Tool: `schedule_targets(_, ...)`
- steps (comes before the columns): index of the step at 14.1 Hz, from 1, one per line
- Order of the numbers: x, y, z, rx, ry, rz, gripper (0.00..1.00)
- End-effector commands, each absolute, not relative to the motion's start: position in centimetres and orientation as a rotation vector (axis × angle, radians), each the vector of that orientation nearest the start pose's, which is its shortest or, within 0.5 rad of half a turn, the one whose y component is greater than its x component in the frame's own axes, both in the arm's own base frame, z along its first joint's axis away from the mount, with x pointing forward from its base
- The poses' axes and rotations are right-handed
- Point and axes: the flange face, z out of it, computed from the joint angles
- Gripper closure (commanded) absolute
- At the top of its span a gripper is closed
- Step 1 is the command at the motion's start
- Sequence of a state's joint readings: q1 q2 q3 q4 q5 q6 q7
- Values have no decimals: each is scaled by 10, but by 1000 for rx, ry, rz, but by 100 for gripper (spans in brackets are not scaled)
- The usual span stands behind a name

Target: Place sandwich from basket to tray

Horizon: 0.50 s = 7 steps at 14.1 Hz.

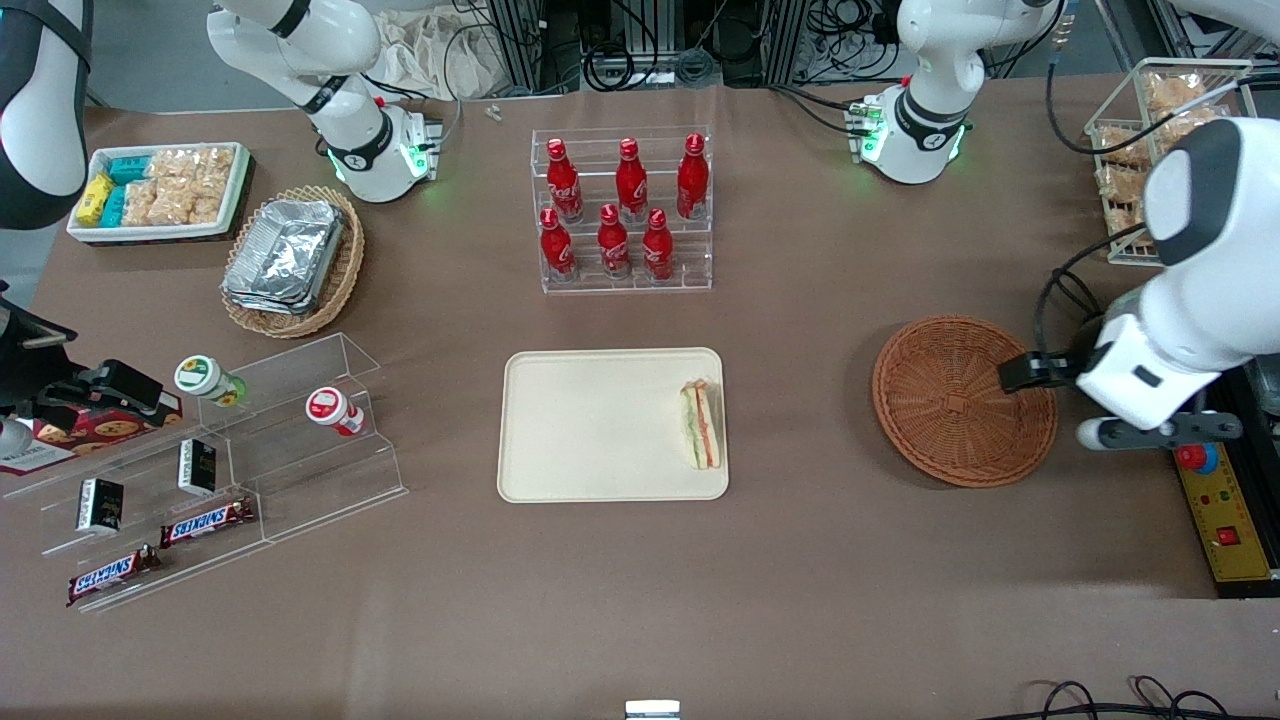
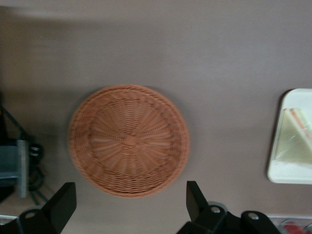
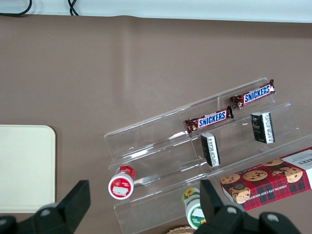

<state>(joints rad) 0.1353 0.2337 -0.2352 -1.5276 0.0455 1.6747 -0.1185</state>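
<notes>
**Weave, matt plastic and cloth under my gripper**

My gripper hangs above the basket's edge toward the working arm's end of the table, its black fingers spread, matt and plastic-looking. The basket is rough, reddish-brown woven wicker. The table wears a matt brown covering, smooth with faint creases. The tray looks like smooth, matt cream plastic. The sandwich lies on it in clear, faintly glossy wrap. My arm's shell is glossy white plastic.
</notes>
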Motion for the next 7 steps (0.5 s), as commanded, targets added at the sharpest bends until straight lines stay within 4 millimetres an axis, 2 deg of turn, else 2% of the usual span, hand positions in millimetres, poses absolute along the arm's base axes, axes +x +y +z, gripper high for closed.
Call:
schedule_targets(1,592,-27,523,-3132,107,136,0)
schedule_targets(3,593,-22,524,-3131,96,119,0)
schedule_targets(4,601,-19,535,-3125,106,93,0)
schedule_targets(6,607,-18,544,-3118,199,138,0)
schedule_targets(7,608,-18,543,-3127,199,155,0)
